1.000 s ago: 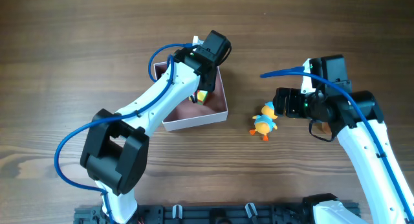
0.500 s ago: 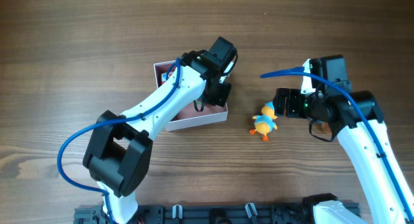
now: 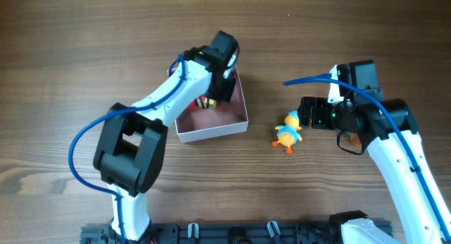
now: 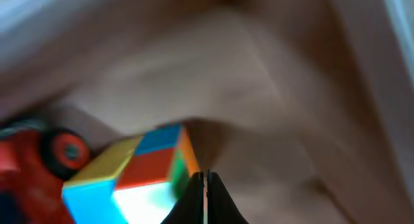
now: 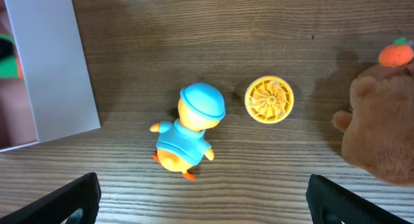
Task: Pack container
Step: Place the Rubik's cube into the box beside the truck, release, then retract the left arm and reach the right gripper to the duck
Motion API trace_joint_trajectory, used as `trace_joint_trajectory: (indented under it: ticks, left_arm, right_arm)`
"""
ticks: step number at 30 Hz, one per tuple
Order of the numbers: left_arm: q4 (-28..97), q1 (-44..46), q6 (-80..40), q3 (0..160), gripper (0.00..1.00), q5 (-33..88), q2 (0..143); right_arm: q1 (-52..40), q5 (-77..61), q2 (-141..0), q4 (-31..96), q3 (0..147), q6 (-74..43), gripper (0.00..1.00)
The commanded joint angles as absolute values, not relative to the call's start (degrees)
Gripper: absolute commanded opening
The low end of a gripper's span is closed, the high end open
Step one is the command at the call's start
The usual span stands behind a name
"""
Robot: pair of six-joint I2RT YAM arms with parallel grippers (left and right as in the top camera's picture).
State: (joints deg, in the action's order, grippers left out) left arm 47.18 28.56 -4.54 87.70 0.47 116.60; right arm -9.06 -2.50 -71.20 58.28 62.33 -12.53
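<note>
The container (image 3: 211, 132) stands on the wooden table (image 3: 84, 46), its white near wall turned a little aslant, its pink floor open to above. To the right of the container, apart from its right wall, a small duck toy (image 5: 187, 136) in a blue cap lies on the wood, and a strip of open table runs between wall and duck. Farther right from the container lies a yellow ribbed disc (image 5: 269, 100), just beside the duck, and after it a brown plush toy (image 5: 381, 130). The right gripper (image 3: 303, 111) hangs over the duck's outer side with its fingers spread wide and nothing between them.

At the far part of the container, the left gripper (image 4: 206, 185) is down inside, close to the pink floor, its fingers pressed together on nothing. Just beside its tips sits a many-coloured cube (image 4: 139, 172), and next to that a red toy car (image 4: 32, 166); this view is blurred. Beyond the container's far wall the wood lies open.
</note>
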Motion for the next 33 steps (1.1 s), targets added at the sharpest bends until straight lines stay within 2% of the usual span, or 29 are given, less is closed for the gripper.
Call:
trace_joint_trajectory:
  ticks: [1,4,6,8,9,11,16,19,21,24,26,27,28,29,33]
  left_arm:
    - [45.91,26.85,-3.44,87.96,0.06,-0.95,117.34]
    - [45.82,26.83,-3.44,87.96,0.06,-0.93,117.34]
    - [45.76,26.85,-3.42,87.96,0.10,-0.93,117.34]
    - [45.58,26.89,-3.42,87.99,0.28,-0.91,117.34]
    - [45.65,27.07,-3.42,87.99,0.42,-0.71,117.30]
    - [45.91,28.25,-3.42,88.42,0.48,-0.73,116.22]
    - [46.74,29.26,-3.42,90.26,0.50,-1.26,106.56]
    - [51.90,29.19,-3.44,90.24,0.48,-8.01,97.76]
    - [56.49,28.51,-8.67,90.24,0.47,-12.86,93.30]
    - [63.35,23.38,-21.96,90.24,0.55,-16.38,87.35]
    - [67.18,16.75,-30.55,90.24,0.61,-16.32,85.19]
    - [68.01,14.35,-32.64,90.24,0.64,-16.05,85.10]
    - [68.75,11.97,-35.14,90.24,0.73,-15.64,85.12]
    - [69.23,9.41,-37.10,90.21,0.77,-14.98,85.19]
    - [69.23,1.56,-39.90,90.08,0.85,-11.38,85.30]
  right_arm:
    - [-8.86,-1.30,-71.42,58.39,63.31,-11.99,1.00]
    - [-8.86,-1.30,-71.42,58.35,63.31,-11.99,1.00]
    - [-8.86,-1.28,-71.42,58.37,63.31,-11.99,1.00]
    - [-8.86,-1.28,-71.42,58.35,63.31,-12.01,1.00]
    - [-8.86,-1.28,-71.42,58.30,63.31,-12.01,1.00]
    - [-8.86,-1.28,-71.42,58.13,63.31,-12.01,1.00]
    - [-8.86,-1.28,-71.42,58.15,63.31,-12.01,1.00]
    - [-8.86,-1.28,-71.42,58.33,63.31,-12.03,1.00]
    - [-8.86,-1.28,-71.42,58.33,63.33,-12.16,1.00]
    - [-8.88,0.23,-71.42,59.70,63.33,-19.38,1.00]
    - [-9.50,0.19,-71.59,60.86,63.31,-25.52,1.00]
    - [-9.93,0.16,-71.90,60.97,63.31,-28.27,0.99]
    - [-10.44,0.16,-72.58,60.95,63.29,-30.00,1.00]
    - [-10.94,0.16,-73.63,60.95,63.26,-31.03,1.00]
    - [-14.00,-1.02,-85.95,58.83,63.26,-31.70,1.00]
